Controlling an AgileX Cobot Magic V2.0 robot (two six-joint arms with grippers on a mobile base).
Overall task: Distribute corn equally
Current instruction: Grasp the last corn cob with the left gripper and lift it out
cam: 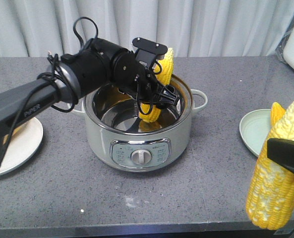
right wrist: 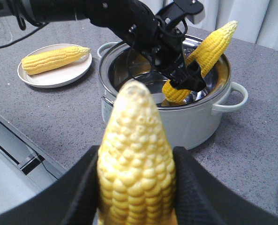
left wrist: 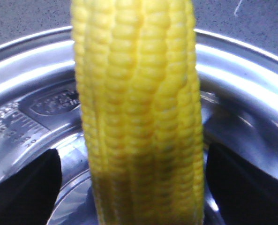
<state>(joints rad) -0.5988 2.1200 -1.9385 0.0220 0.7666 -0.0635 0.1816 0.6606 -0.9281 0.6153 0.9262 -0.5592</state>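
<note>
Roughly halfway, by my reading: one cob (right wrist: 54,58) lies on the left plate (cam: 23,148), at 9 o'clock from the pot (cam: 181,134). The tip of a second cob (cam: 277,113) shows on the right plate (cam: 253,131) at 3 o'clock, so each plate carries one. The other two are off the plates. The left pincer (cam: 159,96) is open around a golden cob (cam: 165,67) near its middle, not yet gripping it; the cob leans in the pot against the rim. Its blunt end is down inside the rim and its pointed end is up toward 1 o'clock. The left wrist view shows its kernels between two dark, open fingers (left wrist: 21,192), with the steel bowl behind. The right pincer (right wrist: 138,185) is clamped on a paler cob (cam: 278,188), upright at about 4 o'clock from the pot, low by the bench's near edge and in front of the right plate. The pot's floor looks bare apart from the golden cob and a yellow glint under it, which I take for a reflection, though I cannot be sure. What is left, I judge, is two placements: the golden cob out toward the left plate and the paler one onto the right plate. Each would be laid beside the cob there and released, which would give two and two.
</note>
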